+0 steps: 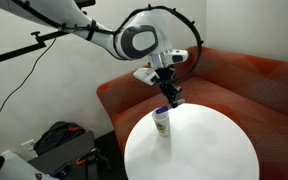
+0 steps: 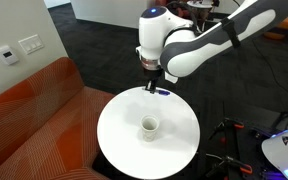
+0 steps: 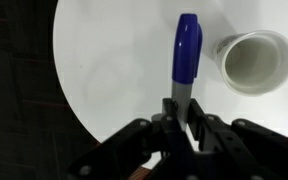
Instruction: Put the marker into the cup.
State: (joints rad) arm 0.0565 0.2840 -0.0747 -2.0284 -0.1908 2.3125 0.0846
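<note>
The blue marker [image 3: 187,50] is clamped between my gripper's [image 3: 179,110] fingers by its lighter grey end, its blue body pointing away over the white round table [image 3: 114,70]. The white paper cup [image 3: 254,62] stands upright and empty just to the right of the marker's tip in the wrist view. In both exterior views the gripper [image 1: 170,95] [image 2: 155,84] hangs above the table's edge, with the marker's blue tip [image 2: 162,91] showing under it. The cup [image 1: 162,122] [image 2: 149,126] stands near the middle of the table, apart from the gripper.
The round white table [image 1: 199,150] [image 2: 119,125] stands in front of an orange-red sofa [image 1: 254,80] [image 2: 34,110]. A dark bag and equipment [image 1: 59,140] lie at the robot's black stand beside the table. Dark carpet [image 2: 94,40] lies beyond.
</note>
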